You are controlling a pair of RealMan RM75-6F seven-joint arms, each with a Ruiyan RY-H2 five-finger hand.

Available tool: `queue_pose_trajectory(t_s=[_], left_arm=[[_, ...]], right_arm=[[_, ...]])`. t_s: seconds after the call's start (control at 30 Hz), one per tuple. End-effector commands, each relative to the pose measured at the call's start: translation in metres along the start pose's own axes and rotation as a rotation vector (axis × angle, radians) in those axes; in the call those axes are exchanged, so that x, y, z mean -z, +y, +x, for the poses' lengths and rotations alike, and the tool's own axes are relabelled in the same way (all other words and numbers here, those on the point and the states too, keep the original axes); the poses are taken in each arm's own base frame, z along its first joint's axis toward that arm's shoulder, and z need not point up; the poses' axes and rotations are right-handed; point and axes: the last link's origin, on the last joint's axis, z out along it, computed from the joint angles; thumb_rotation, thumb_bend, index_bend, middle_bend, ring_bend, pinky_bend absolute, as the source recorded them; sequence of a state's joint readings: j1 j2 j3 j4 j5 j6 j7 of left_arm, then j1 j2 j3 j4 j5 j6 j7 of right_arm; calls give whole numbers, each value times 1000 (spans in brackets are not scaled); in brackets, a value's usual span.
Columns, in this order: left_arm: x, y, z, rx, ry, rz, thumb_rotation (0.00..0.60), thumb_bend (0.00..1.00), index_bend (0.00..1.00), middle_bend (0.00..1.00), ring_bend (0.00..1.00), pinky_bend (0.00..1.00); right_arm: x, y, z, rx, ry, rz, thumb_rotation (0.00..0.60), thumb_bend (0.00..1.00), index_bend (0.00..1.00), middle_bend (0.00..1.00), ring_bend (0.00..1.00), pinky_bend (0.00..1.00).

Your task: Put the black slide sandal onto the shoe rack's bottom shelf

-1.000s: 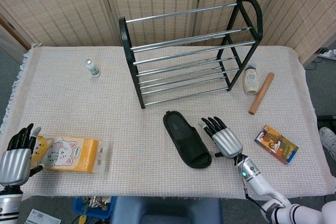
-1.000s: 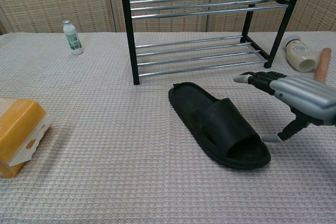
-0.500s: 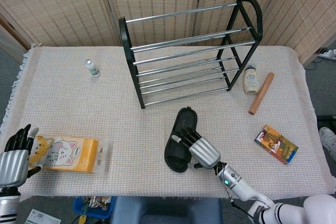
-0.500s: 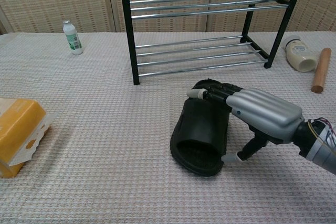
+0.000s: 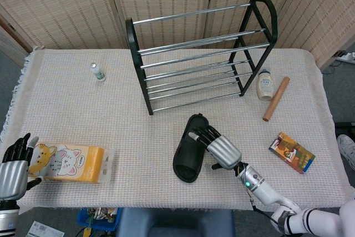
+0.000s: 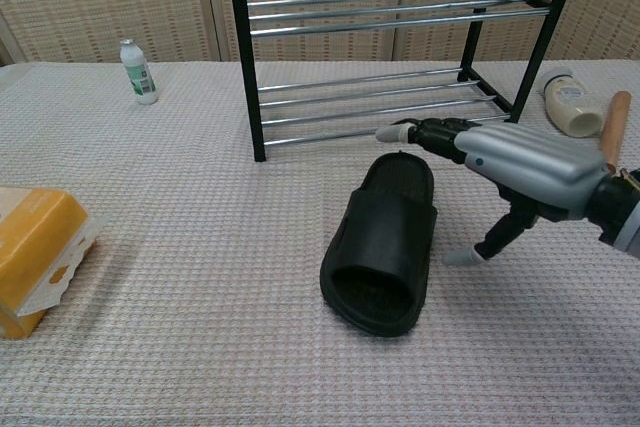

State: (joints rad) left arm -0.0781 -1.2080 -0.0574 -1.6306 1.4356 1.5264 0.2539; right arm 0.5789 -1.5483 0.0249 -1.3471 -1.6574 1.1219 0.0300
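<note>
The black slide sandal (image 5: 188, 151) (image 6: 384, 246) lies flat on the cloth in front of the shoe rack (image 5: 201, 54) (image 6: 392, 47). Its heel end points toward the rack's bottom shelf bars (image 6: 380, 117), and its strap opening faces the near edge. My right hand (image 5: 221, 149) (image 6: 520, 163) is just right of the sandal, holding nothing. Its fingers (image 6: 425, 133) stretch over the sandal's far end and its thumb (image 6: 466, 256) points down at the cloth. My left hand (image 5: 15, 166) is at the near left corner, fingers spread, holding nothing.
An orange tissue pack (image 5: 72, 164) (image 6: 35, 257) lies beside my left hand. A small green-and-white bottle (image 5: 97, 72) (image 6: 139, 72) stands far left. A white jar (image 5: 265, 84) (image 6: 568, 102) and a wooden stick (image 5: 275, 99) (image 6: 612, 125) lie right of the rack. A colourful box (image 5: 292, 152) sits near right.
My right hand swept left onto the sandal and turned it so its heel end faces the rack. It has since drawn back to the right, off the strap. The left hand barely moved.
</note>
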Motion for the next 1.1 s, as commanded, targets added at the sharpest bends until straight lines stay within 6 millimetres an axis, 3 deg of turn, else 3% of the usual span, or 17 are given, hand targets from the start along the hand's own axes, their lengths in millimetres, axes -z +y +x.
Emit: queue_pose_trajectory(t_s=[0.03, 0.17, 0.53, 0.73, 0.97, 1.1], left_arm=[[0, 1, 0, 0, -1, -2, 600, 323, 98, 0, 0, 151], [0, 2, 0, -1, -2, -3, 600, 323, 98, 0, 0, 151], [1, 0, -1, -7, -6, 6, 600, 323, 98, 0, 0, 151], [1, 0, -2, -3, -10, 4, 600, 323, 98, 0, 0, 151], [1, -1, -2, -4, -10, 3, 600, 323, 98, 0, 0, 151], [2, -2, -3, -1, -11, 5, 600, 323, 98, 0, 0, 151]], right_arm=[[-3, 11, 9, 6, -28, -38, 600, 0, 0, 0, 0, 0], [-12, 20, 11, 47, -92, -57, 600, 0, 0, 39, 0, 0], [-32, 18, -8, 68, -205, -69, 600, 14, 0, 164, 0, 0], [-36, 15, -12, 68, -220, -62, 600, 142, 11, 198, 0, 0], [-38, 9, -16, 58, -189, -46, 600, 270, 154, 304, 12, 0], [-39, 8, -19, 61, -172, -53, 600, 301, 257, 394, 88, 0]])
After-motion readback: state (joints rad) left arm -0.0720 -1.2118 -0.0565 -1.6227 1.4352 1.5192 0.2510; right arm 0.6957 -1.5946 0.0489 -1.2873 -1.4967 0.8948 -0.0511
